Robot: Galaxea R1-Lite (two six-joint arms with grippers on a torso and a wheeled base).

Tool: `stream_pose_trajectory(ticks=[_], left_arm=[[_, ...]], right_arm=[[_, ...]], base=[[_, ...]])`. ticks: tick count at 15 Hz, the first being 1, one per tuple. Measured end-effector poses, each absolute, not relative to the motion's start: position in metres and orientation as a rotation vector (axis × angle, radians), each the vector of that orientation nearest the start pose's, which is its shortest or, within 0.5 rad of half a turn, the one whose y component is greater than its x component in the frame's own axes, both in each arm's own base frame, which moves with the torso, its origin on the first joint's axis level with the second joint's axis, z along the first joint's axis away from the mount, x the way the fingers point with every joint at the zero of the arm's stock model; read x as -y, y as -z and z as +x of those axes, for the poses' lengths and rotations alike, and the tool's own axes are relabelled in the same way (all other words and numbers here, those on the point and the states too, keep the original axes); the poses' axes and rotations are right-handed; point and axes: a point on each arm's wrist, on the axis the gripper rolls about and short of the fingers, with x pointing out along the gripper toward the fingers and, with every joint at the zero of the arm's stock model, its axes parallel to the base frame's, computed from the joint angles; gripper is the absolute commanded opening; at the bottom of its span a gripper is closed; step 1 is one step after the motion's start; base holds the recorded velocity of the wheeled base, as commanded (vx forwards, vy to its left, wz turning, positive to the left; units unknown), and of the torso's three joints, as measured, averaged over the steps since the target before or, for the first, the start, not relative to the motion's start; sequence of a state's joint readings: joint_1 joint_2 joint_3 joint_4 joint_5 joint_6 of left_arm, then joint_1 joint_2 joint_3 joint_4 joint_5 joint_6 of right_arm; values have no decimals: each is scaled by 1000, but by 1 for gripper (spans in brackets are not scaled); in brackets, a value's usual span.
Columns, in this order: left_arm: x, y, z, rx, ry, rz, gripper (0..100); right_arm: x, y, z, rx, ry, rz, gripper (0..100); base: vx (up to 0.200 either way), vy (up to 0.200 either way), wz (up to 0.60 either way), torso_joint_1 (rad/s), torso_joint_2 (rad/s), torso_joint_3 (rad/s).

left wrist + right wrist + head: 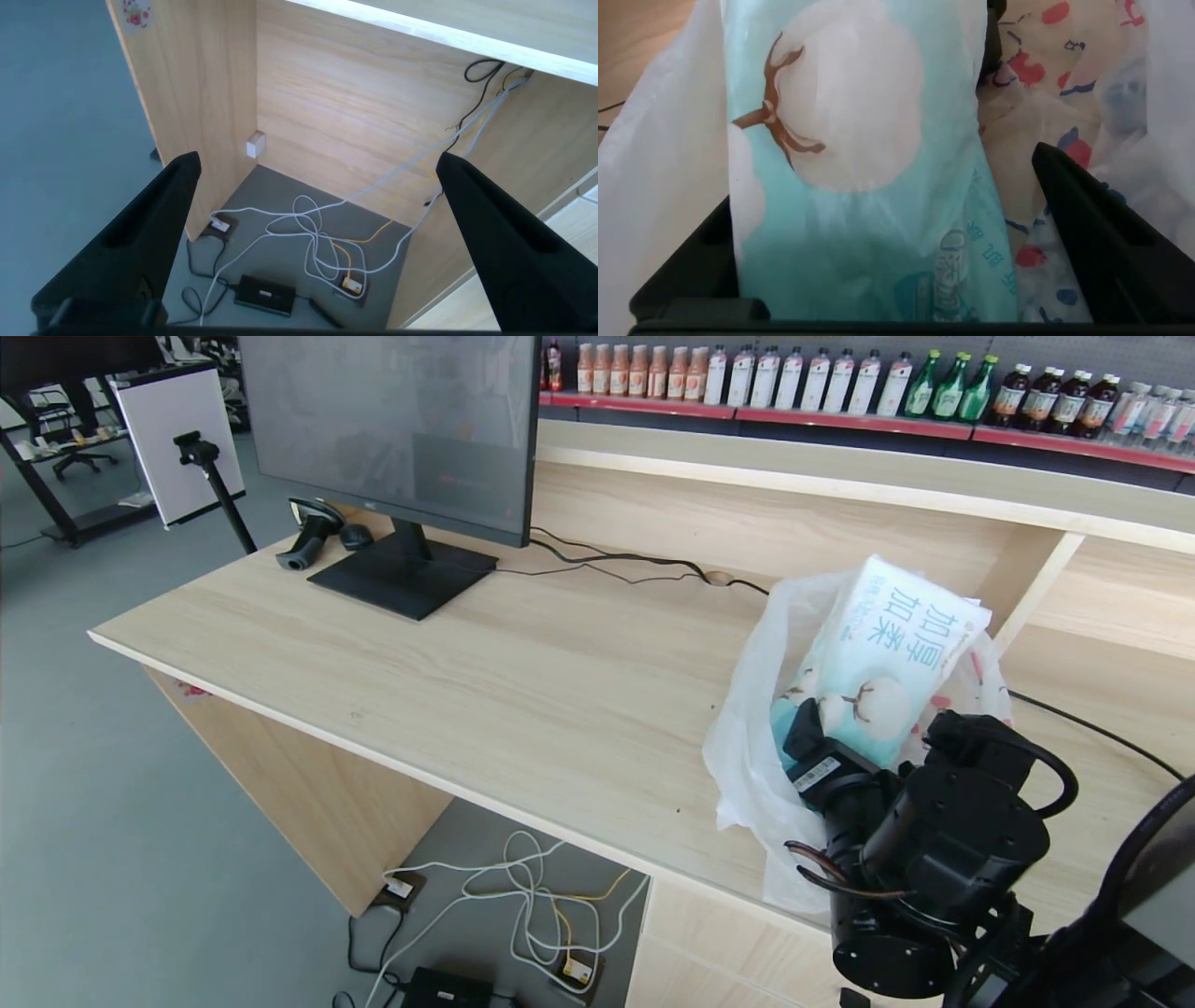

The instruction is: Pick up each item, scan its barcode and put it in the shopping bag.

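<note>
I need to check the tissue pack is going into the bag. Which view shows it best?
The head view: most of the tissue pack shows, leaning in the shopping bag. The right wrist view gives its lower part, inside the open right gripper. The left wrist view faces cables on the floor.

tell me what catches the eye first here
A pale blue tissue pack stands out, sticking up from a white bag at the counter's right end, with the right gripper at its lower end. A big dark monitor sits at the back left of the counter, a scanner beside it. Behind, a shelf holds a row of bottles.
</note>
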State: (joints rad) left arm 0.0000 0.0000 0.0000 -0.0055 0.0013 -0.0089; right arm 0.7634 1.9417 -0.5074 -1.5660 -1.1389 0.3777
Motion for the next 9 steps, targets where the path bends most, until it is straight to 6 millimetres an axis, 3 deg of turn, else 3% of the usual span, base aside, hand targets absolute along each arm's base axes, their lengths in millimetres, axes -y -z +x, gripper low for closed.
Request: stream_pose_trajectory(ticks=[9], left_arm=[[0, -76, -23, 6, -1, -9, 100]], right_arm=[[-182, -180, 207, 213, 251, 414, 100]], base=[[0, 0, 0, 0, 0, 0]])
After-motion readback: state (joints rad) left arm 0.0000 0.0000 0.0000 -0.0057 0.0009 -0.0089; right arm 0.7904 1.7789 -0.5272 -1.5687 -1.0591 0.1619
